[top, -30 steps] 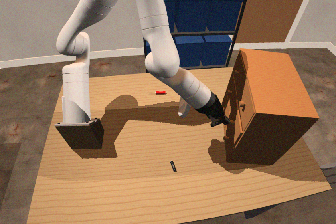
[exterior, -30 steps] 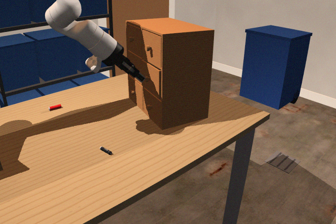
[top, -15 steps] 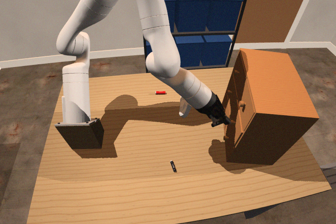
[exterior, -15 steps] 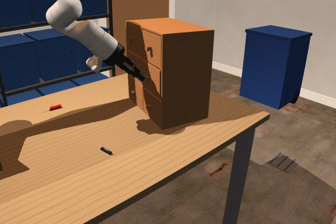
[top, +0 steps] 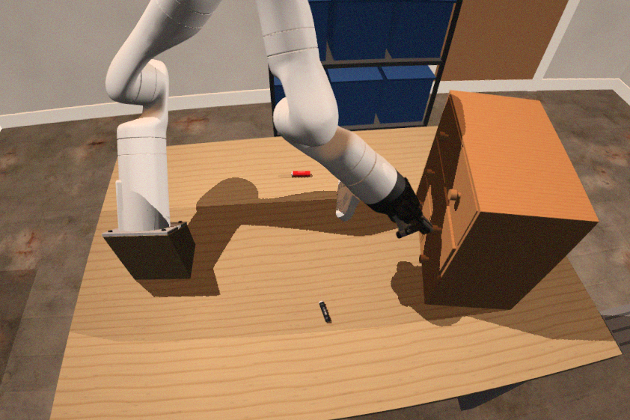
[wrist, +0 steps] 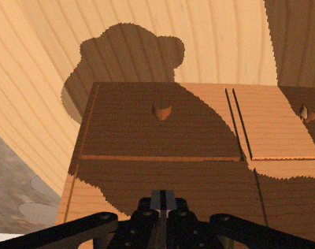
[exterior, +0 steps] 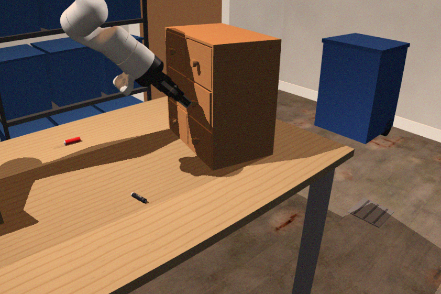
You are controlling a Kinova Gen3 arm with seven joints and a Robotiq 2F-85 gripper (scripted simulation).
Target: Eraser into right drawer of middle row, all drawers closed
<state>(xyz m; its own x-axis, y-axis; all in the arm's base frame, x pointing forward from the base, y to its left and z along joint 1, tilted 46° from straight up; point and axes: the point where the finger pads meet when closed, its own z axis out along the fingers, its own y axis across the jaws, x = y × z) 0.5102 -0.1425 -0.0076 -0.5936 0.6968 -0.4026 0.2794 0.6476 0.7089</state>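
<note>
Tool [exterior: 188,103] clenched on nothing, tip at chest [exterior: 242,80] front, middle row; red cylinder lies well behind it on worktop [top: 254,354], long axis crosswise.

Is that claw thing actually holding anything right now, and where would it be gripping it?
Nothing is held. The gripper is shut with nothing between its fingers, its tip up against the front of the chest at the middle row of drawers.
</note>
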